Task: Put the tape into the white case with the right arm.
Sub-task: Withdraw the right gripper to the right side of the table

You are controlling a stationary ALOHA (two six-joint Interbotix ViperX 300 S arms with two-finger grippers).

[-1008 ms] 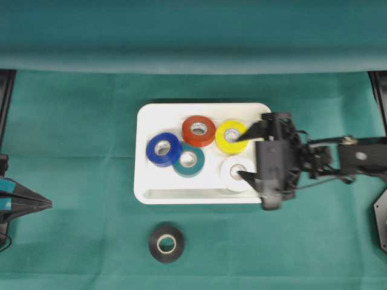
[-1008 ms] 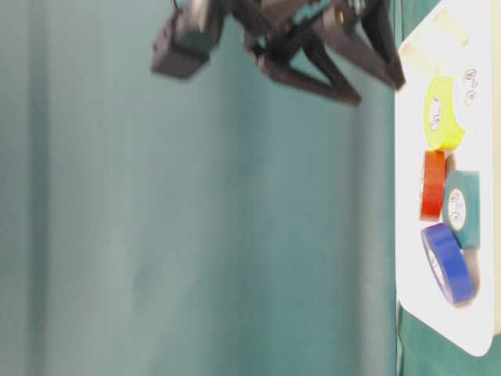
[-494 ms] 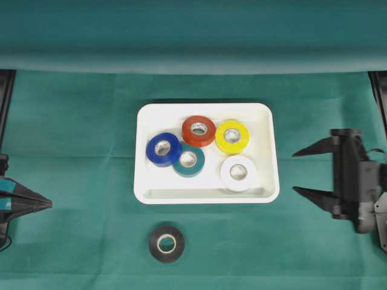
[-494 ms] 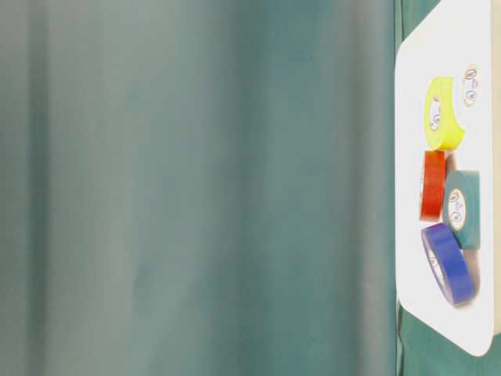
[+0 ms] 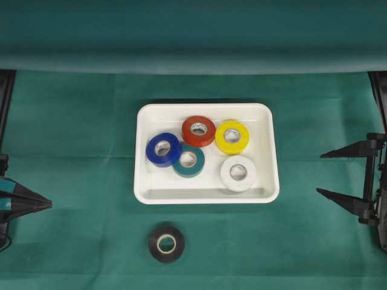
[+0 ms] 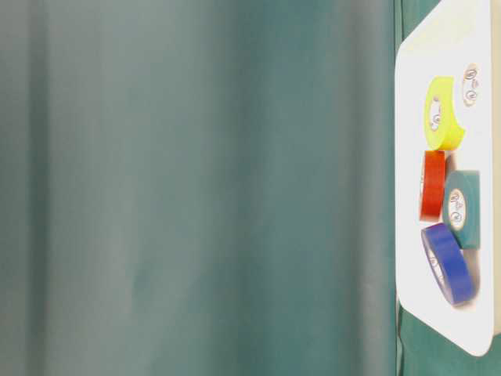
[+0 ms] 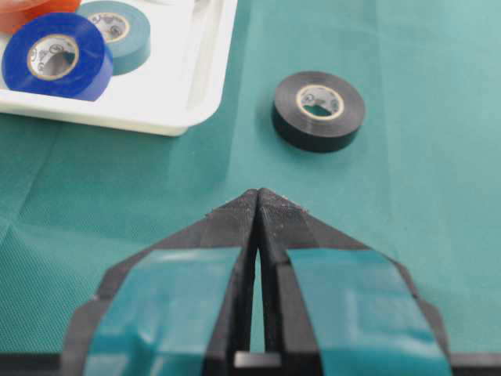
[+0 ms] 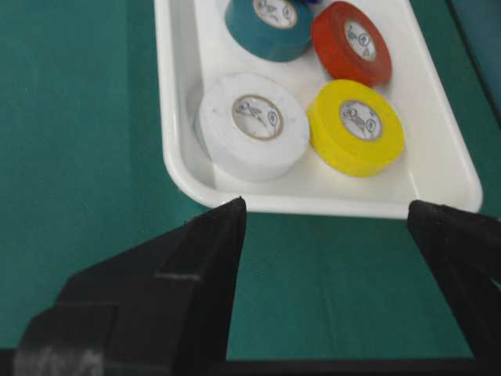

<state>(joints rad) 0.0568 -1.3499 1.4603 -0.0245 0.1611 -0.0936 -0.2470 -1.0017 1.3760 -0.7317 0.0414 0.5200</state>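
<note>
The white case [image 5: 205,198] lies mid-table and holds several tape rolls: blue [image 5: 163,149], teal [image 5: 188,160], red [image 5: 198,130], yellow [image 5: 232,137] and white [image 5: 238,173]. A black tape roll [image 5: 166,243] lies flat on the green cloth in front of the case. My right gripper [image 5: 319,174] hovers at the right edge, well clear of the case, open and empty. The right wrist view shows that gripper [image 8: 325,205] spread wide just short of the case's rim [image 8: 176,157]. My left gripper [image 5: 48,204] rests at the far left, shut and empty, and points toward the black roll [image 7: 318,111].
Green cloth covers the table, with a folded green backdrop [image 5: 193,36] along the far side. Black arm bases stand at the left edge [image 5: 5,90] and the right edge [image 5: 381,90]. The table-level view shows only the case [image 6: 407,157] with its rolls.
My right gripper has drawn back to the right, from above the white roll to the table's right edge, jaws wide throughout. The white roll stays in the case. The left arm is still.
</note>
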